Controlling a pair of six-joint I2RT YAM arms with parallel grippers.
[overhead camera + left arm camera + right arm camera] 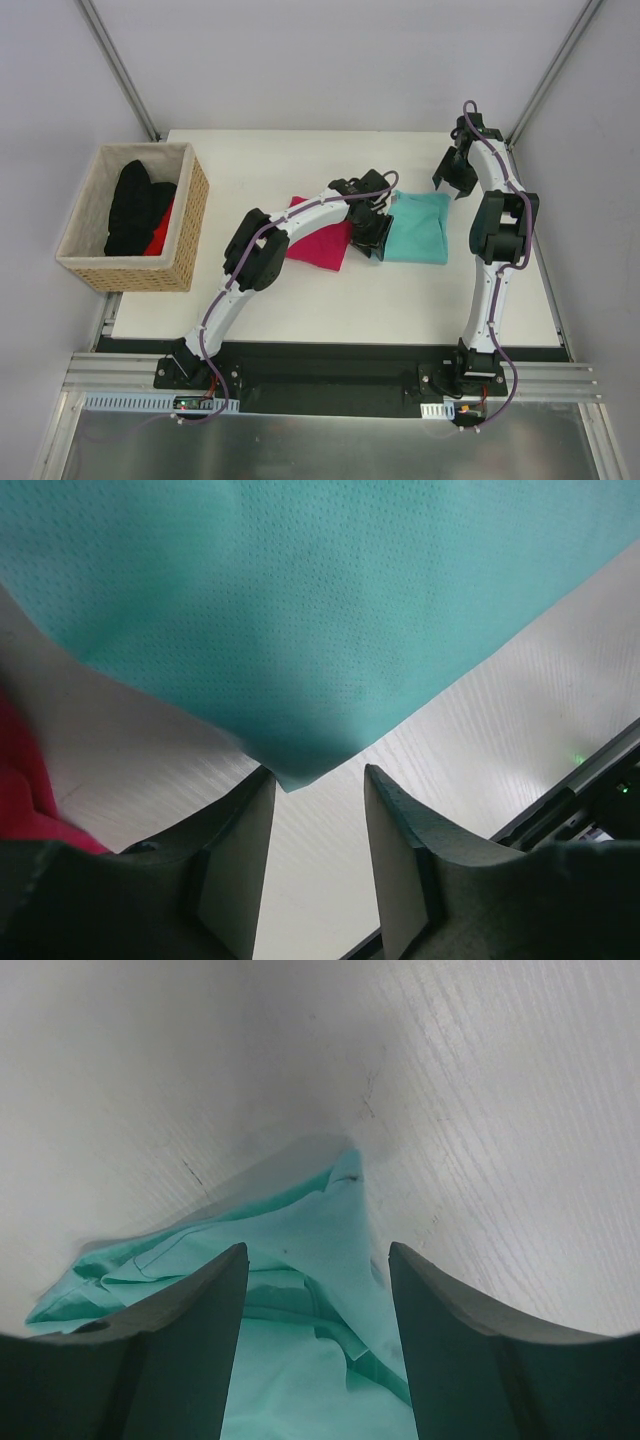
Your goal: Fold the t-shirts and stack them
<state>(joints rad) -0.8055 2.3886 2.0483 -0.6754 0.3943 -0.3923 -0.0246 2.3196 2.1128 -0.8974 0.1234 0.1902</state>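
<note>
The magenta-pink t-shirt [320,238] lies folded at mid-table. The teal t-shirt [420,228] lies folded just to its right. My left gripper [372,238] sits low between them, at the teal shirt's left edge. In the left wrist view the jaws [319,772] stand apart, and a corner of the teal t-shirt [300,630] reaches down to the fingertips without being pinched. The pink t-shirt [22,780] shows at the left edge. My right gripper [455,178] hovers over the teal shirt's far right corner. It [317,1248] is open above the rumpled teal t-shirt [300,1360].
A wicker basket [185,235] stands at the table's left, holding a black garment [132,205] and something red [160,235]. The table's near edge and a dark rail [600,780] run well behind the left gripper. Bare white tabletop [330,300] lies in front of the shirts.
</note>
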